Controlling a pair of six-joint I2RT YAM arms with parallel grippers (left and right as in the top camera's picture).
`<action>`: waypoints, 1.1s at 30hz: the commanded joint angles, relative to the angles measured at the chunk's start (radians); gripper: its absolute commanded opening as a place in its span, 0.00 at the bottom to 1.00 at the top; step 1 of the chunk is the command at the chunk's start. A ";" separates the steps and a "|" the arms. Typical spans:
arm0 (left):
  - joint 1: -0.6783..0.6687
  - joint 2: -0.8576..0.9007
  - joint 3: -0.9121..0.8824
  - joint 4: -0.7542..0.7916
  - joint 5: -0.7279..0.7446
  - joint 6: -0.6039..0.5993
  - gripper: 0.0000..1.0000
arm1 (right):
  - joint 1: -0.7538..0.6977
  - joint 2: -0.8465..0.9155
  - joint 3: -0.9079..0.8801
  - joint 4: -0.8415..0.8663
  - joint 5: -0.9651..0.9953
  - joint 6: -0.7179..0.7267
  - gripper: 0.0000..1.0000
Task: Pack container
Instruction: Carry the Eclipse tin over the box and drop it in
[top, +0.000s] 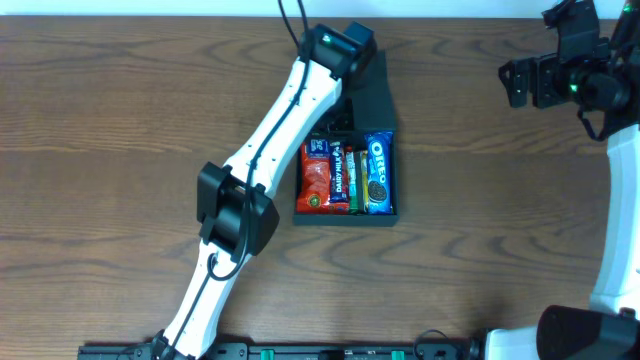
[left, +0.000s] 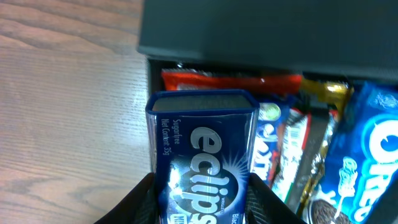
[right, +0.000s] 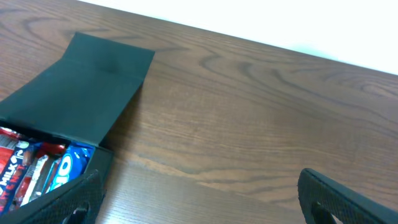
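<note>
Holding a blue Eclipse mint tin (left: 202, 143), the left claw (left: 204, 208) has its dark fingers (left: 140, 200) pressed to both long sides of the tin at the bottom of the wrist frame. The tin's grey top end points up-frame, and it sits in front of the left end of the box contents, over the red packet. Can't tell whether it touches anything below.

The container (top: 345, 218) sits centre of the overhead frame, slightly right, on the wooden bench (top: 120, 100). It is open, with the lid flap (top: 378, 95) laid back toward the top of the frame. The left arm comes in from the lower left, and its head covers the flap's upper left part.

Inside, left to right in the overhead frame:
- red packet (top: 317, 177)
- Dairy Milk bar (top: 340, 178)
- thin dark bar, label unreadable
- blue Oreo packet (top: 378, 175)

All four lie side by side, with their long sides running up-frame.

The right claw (right: 202, 202) is spread wide with nothing in it. One finger shows at each lower corner of its wrist view, with bare bench between them. In the overhead frame it sits at the upper right, well apart from the container.
</note>
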 joint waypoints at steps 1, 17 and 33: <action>-0.029 -0.033 -0.012 -0.025 -0.003 0.006 0.06 | -0.010 0.003 -0.011 0.003 0.006 -0.019 0.99; -0.036 -0.106 -0.145 -0.073 -0.029 0.049 0.06 | -0.010 0.003 -0.011 0.014 -0.006 -0.019 0.99; 0.006 -0.306 -0.610 0.368 0.046 0.164 0.06 | -0.010 0.003 -0.010 -0.003 -0.006 -0.017 0.99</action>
